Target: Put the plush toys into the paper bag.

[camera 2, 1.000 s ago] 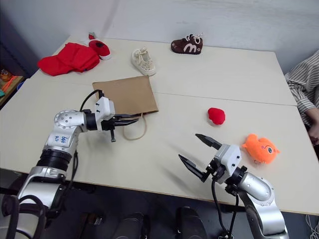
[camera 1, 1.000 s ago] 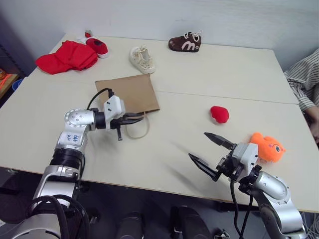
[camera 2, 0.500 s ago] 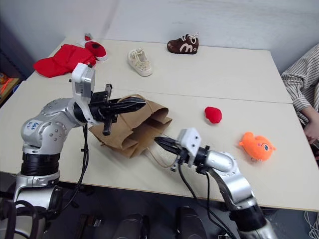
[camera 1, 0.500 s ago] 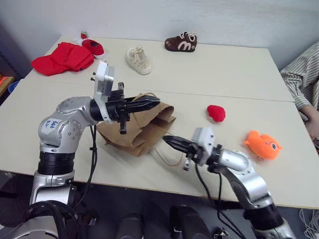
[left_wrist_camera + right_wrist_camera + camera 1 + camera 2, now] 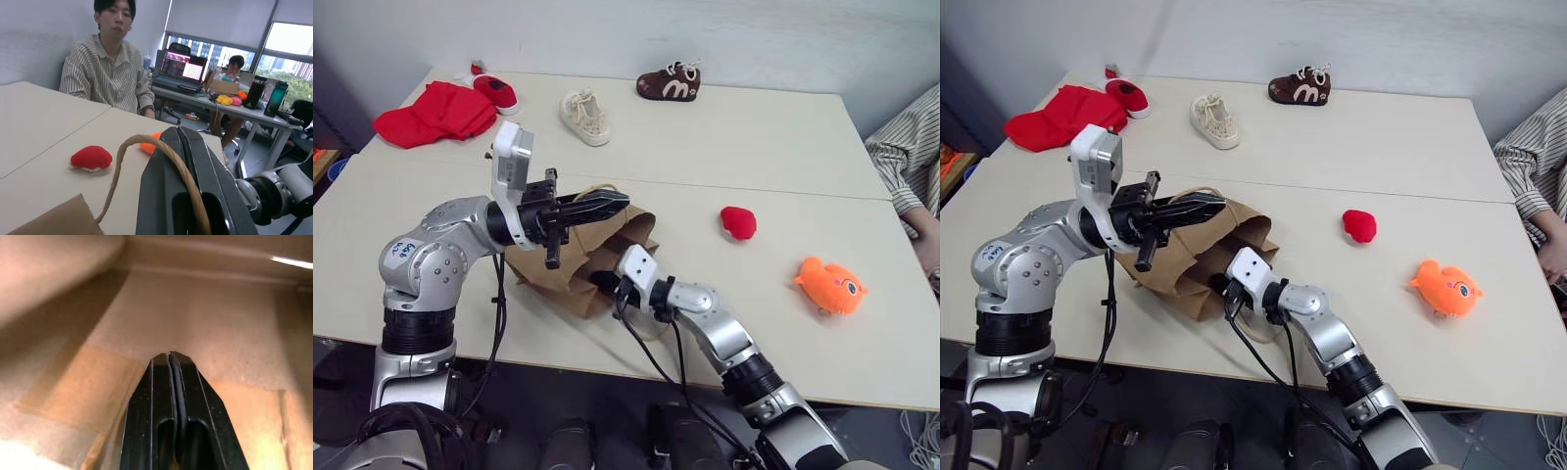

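Walls: a pale grey wall (image 5: 705,39) is being seen behind the cream table (image 5: 754,137).
Windows: daylight is being let in through large windows (image 5: 288,44).
Furniture: a desk (image 5: 195,95) is being occupied.

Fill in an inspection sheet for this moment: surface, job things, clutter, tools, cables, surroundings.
Surface: pale table, seam across the middle.
Job things: paper bag lifted at its mouth, crumpled; orange fish toy and red toy lie on the table, outside the bag.
Clutter: red cloth, red shoe, cream shoe, brown shoe, all at the far edge.
Tools: left tool shut on the bag's cord handle; right tool shut, empty, inside the bag.
Cables: black leads run along both arms.
Surroundings: person in striped shirt seated at the table's right; office desks behind.
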Action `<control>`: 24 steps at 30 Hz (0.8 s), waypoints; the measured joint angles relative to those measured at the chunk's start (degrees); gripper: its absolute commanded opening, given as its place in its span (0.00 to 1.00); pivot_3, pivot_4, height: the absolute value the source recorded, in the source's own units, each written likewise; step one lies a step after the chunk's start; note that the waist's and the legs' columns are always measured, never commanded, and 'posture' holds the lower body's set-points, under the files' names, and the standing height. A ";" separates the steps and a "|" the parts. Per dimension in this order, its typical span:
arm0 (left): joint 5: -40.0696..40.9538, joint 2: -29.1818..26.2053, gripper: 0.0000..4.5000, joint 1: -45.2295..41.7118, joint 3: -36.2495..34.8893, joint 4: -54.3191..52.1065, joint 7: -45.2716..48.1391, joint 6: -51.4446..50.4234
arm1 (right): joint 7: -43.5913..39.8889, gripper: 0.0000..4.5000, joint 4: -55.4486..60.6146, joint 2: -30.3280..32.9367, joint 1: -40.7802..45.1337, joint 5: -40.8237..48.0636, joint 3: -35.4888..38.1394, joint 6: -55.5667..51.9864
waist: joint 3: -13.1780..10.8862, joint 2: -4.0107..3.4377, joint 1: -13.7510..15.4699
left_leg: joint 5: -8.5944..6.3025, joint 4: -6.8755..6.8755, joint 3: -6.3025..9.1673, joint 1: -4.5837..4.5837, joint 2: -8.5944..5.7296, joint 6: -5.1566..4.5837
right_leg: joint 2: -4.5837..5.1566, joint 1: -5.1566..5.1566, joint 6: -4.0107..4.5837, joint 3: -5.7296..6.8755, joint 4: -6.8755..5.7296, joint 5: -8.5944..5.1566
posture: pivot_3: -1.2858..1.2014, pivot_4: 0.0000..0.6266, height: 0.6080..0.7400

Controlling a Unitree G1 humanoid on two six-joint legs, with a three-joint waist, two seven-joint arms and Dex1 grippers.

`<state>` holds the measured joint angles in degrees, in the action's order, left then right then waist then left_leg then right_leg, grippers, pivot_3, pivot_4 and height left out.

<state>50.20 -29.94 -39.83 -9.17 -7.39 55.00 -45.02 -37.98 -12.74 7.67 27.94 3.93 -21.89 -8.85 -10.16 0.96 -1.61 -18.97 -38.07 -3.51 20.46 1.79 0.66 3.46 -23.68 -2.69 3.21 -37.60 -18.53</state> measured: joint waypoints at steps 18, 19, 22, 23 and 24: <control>5.69 -0.48 0.00 -6.48 -6.94 12.69 -3.33 -3.43 | -4.16 0.05 5.37 1.03 -4.01 3.10 2.74 -3.72 | 0.05 0.08 0.05 | -0.02 0.01 0.05 -0.06 -0.04 0.01 | 0.01 0.10 -0.01 0.00 0.05 0.01 | 0.52 0.24 1.00; 5.31 -0.46 0.00 -6.36 -6.08 12.48 -2.84 -3.18 | -4.61 0.09 5.82 1.02 -4.45 4.05 3.16 -3.84 | 0.04 0.07 0.05 | -0.02 0.01 0.05 -0.04 -0.04 0.01 | 0.01 0.08 -0.01 -0.01 0.06 0.01 | 0.52 0.24 1.00; 3.67 0.52 0.00 -5.30 -3.06 11.95 -1.22 -2.42 | -8.03 0.27 11.52 3.66 -6.18 8.10 4.49 -7.00 | 0.01 0.03 0.06 | -0.02 0.02 0.05 0.00 -0.04 0.00 | 0.01 0.05 -0.01 -0.01 0.06 0.01 | 0.52 0.24 1.00; 3.11 1.08 0.00 -5.02 -2.21 11.95 -0.72 -2.04 | -9.18 0.37 14.90 5.42 -7.09 9.56 5.17 -7.96 | 0.01 0.03 0.08 | -0.03 0.02 0.05 0.02 -0.04 0.00 | 0.00 0.03 -0.01 -0.01 0.07 0.01 | 0.52 0.24 1.00; 2.56 1.14 0.00 -4.78 -1.53 11.97 -0.17 -1.68 | -9.88 0.44 17.38 6.50 -7.79 10.80 6.20 -8.47 | 0.01 0.03 0.09 | -0.03 0.02 0.05 0.02 -0.03 0.00 | 0.00 0.03 -0.01 -0.01 0.08 0.01 | 0.52 0.24 1.00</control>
<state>52.77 -28.79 -44.61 -10.70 4.58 54.83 -46.70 -47.86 4.64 14.17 20.16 14.73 -15.69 -17.32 -10.15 0.99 -1.52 -18.99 -38.05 -3.46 20.48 1.76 0.67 3.46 -23.65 -2.70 3.20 -37.52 -18.52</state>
